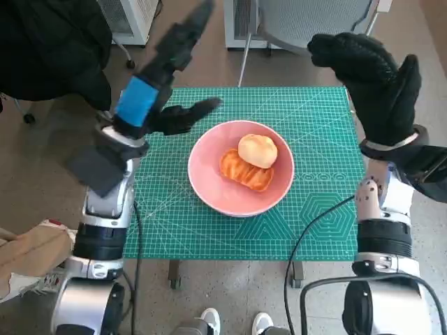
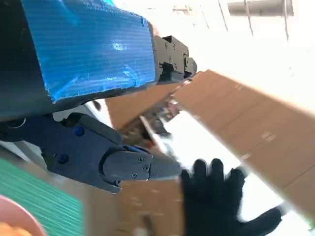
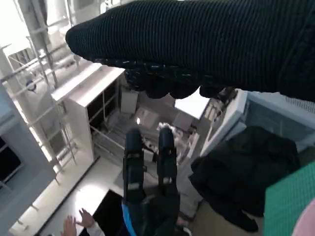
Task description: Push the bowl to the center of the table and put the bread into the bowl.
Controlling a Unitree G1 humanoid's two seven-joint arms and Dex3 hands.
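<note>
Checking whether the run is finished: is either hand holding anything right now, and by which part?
Nothing is held. The left hand and right hand are raised above the table, empty; the bread lies in the bowl.

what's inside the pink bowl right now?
The round pink bowl holds a pale round bread roll lying partly on top of an orange ridged piece. The roll covers part of that piece, so its full shape cannot be seen.

glossy bowl (image 1: 241,169) — matt knitted glove (image 1: 374,80)
</note>
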